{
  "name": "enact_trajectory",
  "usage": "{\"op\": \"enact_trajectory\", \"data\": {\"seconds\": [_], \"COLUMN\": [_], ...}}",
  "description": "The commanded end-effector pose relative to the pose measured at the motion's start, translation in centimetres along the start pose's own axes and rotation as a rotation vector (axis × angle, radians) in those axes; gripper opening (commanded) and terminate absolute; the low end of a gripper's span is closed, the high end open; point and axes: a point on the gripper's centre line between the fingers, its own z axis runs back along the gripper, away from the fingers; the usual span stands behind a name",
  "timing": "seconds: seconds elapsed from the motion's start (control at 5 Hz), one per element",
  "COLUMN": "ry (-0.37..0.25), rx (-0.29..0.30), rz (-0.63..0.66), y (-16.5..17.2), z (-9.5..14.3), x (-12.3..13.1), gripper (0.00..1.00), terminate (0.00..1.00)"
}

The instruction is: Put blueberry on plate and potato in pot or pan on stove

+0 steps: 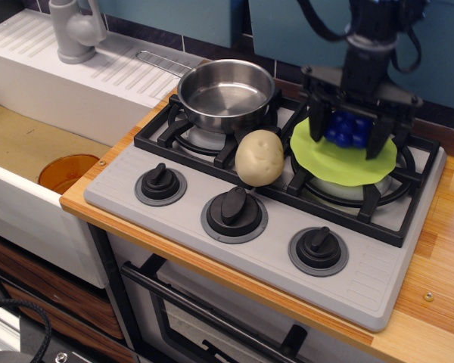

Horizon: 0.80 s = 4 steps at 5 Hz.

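Observation:
The blueberry (349,127), a bunch of deep-blue balls, sits between my gripper's two black fingers, low over the lime-green plate (339,162); I cannot tell if it touches the plate. My gripper (349,134) comes straight down from above and is shut on the blueberry. The plate lies on the right burner grate of the grey stove (272,242). The beige potato (259,157) rests on the front edge of the grates, between the plate and the steel pot (225,94). The pot stands empty on the left burner, handle pointing back left.
Three black knobs (234,206) line the stove's front. A white sink (30,144) with a grey faucet (74,30) and an orange bowl lies to the left. The wooden counter (439,257) runs along the right side.

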Motion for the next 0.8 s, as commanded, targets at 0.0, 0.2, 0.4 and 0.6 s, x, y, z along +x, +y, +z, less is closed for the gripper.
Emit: {"op": "enact_trajectory", "data": {"seconds": [0.0, 0.2, 0.4, 0.6], "ry": [-0.041, -0.007, 0.027, 0.053], "rx": [0.018, 0.031, 0.062, 0.06], "rz": [0.045, 0.06, 0.051, 0.026], "y": [-2.0, -2.2, -1.3, -0.1], "z": [2.4, 4.8, 8.0, 9.4], "x": [0.0, -1.4, -2.0, -1.9], "gripper": [1.0, 1.0, 1.0, 1.0], "terminate": [0.0, 0.0, 0.0, 0.0]}}
